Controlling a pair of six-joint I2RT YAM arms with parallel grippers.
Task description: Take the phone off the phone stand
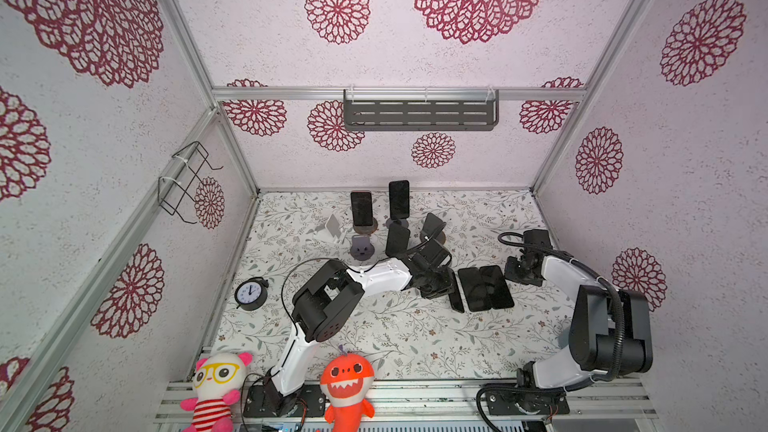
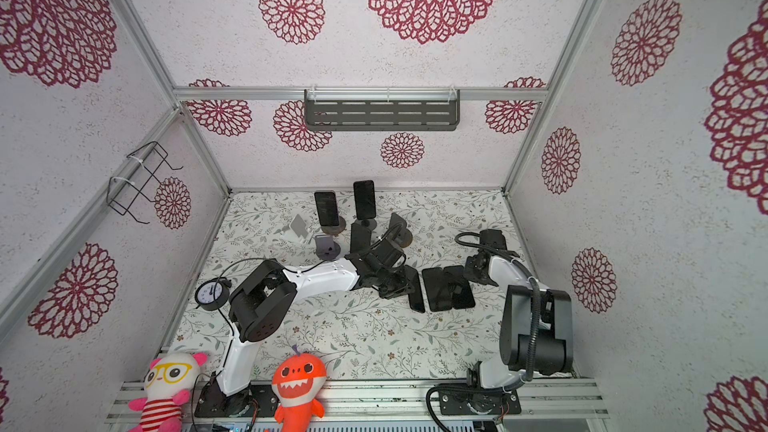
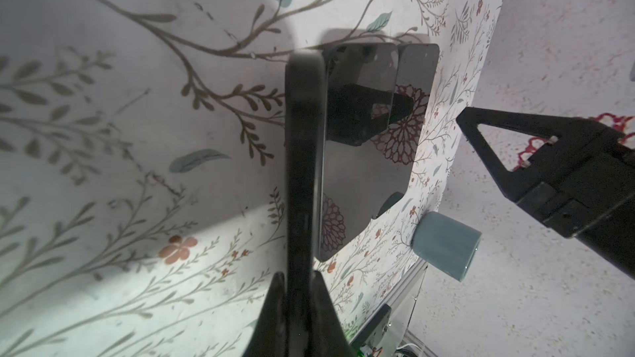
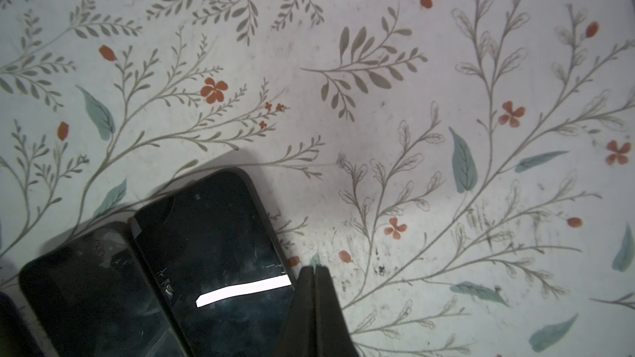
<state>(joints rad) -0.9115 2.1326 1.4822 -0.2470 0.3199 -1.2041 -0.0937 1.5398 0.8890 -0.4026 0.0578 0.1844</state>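
Observation:
My left gripper [image 1: 441,289] [image 3: 299,278] is shut on the end of a black phone [image 1: 456,297] [image 3: 304,145], which stands on edge low over the table. Just beside it, two more black phones [image 1: 476,289] [image 3: 360,166] [image 4: 213,252] lie flat next to each other. At the back, phones [image 1: 361,208] [image 2: 365,199] still rest on phone stands [image 1: 366,227]. A purple stand [image 1: 361,248] and a white stand [image 1: 332,227] hold nothing. On the other side of the flat phones my right gripper [image 1: 512,271] [image 4: 314,268] is shut and empty, close above the table.
A black alarm clock [image 1: 250,293] sits at the table's left edge. Two plush toys [image 1: 216,388] [image 1: 347,384] stand at the front rail. A teal cylinder [image 3: 446,245] lies by the table's edge. A dark stand [image 1: 432,227] with a brown base is near the left wrist.

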